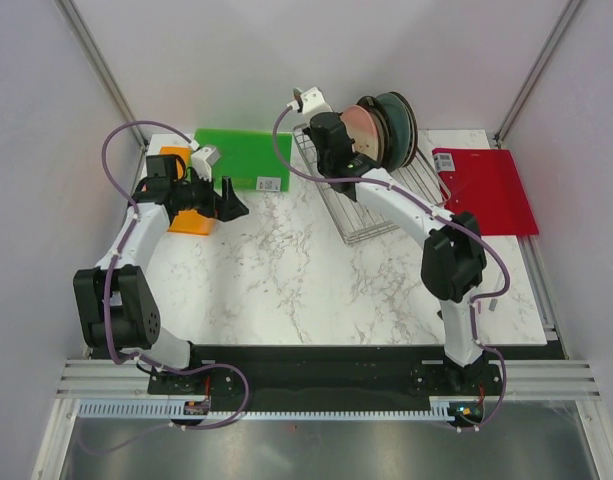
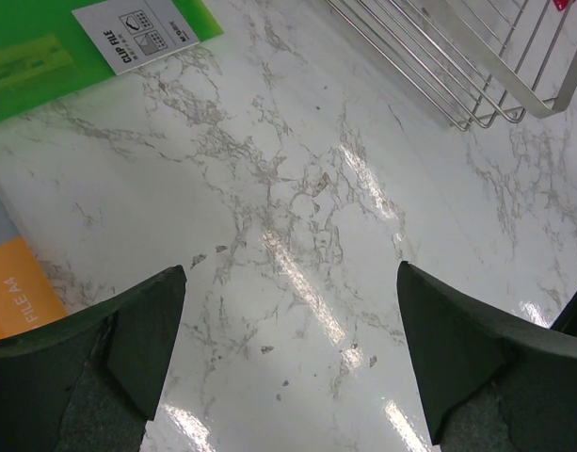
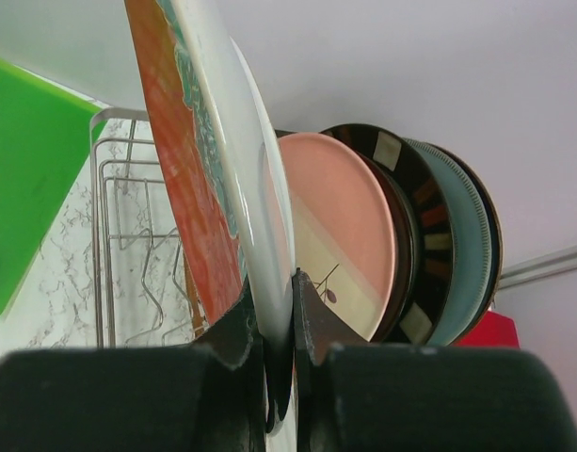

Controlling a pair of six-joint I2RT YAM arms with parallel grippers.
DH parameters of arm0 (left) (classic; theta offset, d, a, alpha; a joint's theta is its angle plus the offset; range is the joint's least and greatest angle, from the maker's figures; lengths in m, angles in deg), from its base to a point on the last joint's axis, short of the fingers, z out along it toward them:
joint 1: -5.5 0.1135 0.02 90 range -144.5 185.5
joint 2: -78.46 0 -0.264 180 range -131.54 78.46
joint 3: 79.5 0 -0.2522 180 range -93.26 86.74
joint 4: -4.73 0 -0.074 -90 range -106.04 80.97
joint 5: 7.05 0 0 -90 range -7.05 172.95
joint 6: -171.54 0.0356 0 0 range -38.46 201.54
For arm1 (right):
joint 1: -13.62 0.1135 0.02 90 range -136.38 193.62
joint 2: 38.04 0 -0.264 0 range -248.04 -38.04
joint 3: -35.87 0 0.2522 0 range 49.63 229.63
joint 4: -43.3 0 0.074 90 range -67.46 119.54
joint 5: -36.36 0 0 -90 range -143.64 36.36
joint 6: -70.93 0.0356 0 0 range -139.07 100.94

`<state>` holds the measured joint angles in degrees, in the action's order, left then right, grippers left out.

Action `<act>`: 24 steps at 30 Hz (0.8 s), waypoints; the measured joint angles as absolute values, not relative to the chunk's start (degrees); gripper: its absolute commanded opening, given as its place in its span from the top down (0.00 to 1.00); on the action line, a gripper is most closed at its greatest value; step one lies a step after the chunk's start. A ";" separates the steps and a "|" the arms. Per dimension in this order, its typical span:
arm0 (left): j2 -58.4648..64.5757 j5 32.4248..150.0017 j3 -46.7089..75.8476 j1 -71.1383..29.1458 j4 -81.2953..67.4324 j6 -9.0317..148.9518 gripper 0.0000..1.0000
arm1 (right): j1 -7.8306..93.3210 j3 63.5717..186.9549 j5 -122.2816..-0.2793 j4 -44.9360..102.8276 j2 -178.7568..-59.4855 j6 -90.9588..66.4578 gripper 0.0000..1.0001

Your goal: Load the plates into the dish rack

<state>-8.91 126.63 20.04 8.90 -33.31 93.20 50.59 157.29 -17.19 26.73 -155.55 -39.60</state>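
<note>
Right gripper: clamped on the rim of the red plate, a pad on each face. The plate stands on edge, leaning a little.
Red plate: at the far end of the dish rack, just beside the pink plate. I can't tell whether its edge sits between the wires yet.
In the rack: the pink plate, then the brown plate and several more behind it, all standing close together.
Left gripper: jaws spread wide with nothing in them, hanging over the marble table near the rack's corner.
Handling: glazed ceramic is stiff, weighty, slick and quick to chip. A rim pinch suits it, but held that far from its middle it will likely want to swing, so I'd ease it down gently and clear of its neighbour.
</note>
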 measured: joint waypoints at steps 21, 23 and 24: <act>-8.47 126.63 23.30 8.90 -32.45 92.92 0.00 | 50.65 157.29 -16.36 18.08 -159.42 -30.18 1.00; -8.47 126.63 23.34 8.90 -32.43 92.92 0.00 | 50.65 157.29 -16.38 17.40 -159.47 -29.26 1.00; -8.47 126.63 23.36 8.90 -32.43 92.92 0.00 | 50.65 157.29 -16.38 17.36 -159.51 -28.96 1.00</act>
